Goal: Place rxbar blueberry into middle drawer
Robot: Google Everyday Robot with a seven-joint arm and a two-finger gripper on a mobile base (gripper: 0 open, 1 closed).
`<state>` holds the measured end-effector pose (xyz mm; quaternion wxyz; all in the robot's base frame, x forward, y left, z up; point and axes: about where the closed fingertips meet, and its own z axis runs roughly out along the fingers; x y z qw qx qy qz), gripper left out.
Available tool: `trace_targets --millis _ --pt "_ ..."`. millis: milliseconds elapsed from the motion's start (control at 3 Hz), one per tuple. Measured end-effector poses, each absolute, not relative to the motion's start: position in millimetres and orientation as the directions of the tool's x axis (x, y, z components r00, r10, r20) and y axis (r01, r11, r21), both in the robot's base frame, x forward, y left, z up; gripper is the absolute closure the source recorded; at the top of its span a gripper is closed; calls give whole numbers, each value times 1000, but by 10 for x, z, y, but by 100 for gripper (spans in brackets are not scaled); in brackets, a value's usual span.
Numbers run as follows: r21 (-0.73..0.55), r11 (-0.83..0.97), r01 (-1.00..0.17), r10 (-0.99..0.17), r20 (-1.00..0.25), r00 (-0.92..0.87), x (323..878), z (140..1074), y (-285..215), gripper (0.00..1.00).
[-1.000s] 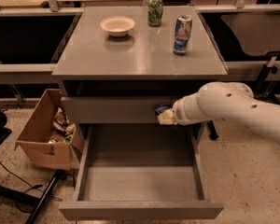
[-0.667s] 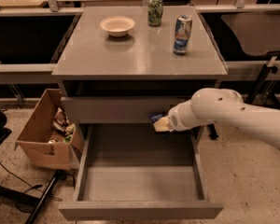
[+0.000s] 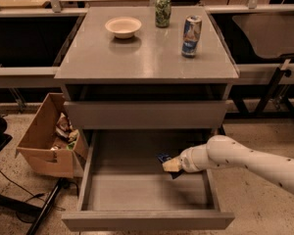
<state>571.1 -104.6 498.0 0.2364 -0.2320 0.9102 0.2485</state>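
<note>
i had the hand (image 3: 171, 164) inside the open middle drawer (image 3: 137, 192), below the desk's (image 3: 137, 58) front edge, toward its right corner. the rxbar blueberry (image 3: 163, 156) sat touching the hand's tip, above the drawer floor; whether it was clamped, i couldn't tell.

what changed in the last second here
The hand dropped from beside the upper drawer front down into the open middle drawer, with the rxbar blueberry still at its tip. The bowl, green can, blue-and-white can and cardboard box stayed put.
</note>
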Motion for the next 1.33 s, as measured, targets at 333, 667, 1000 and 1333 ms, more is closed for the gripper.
trace_targets --millis 333,667,1000,1333 --pt "443 745 -498 -227 -533 -815 5603 4373 -1238 100" --pt "482 724 -493 -209 -527 -824 5541 4177 -1288 100" --pt "485 722 -493 -209 -526 -824 5533 4150 -1286 74" --pt "485 722 -493 -209 -526 -824 5533 4150 -1285 51"
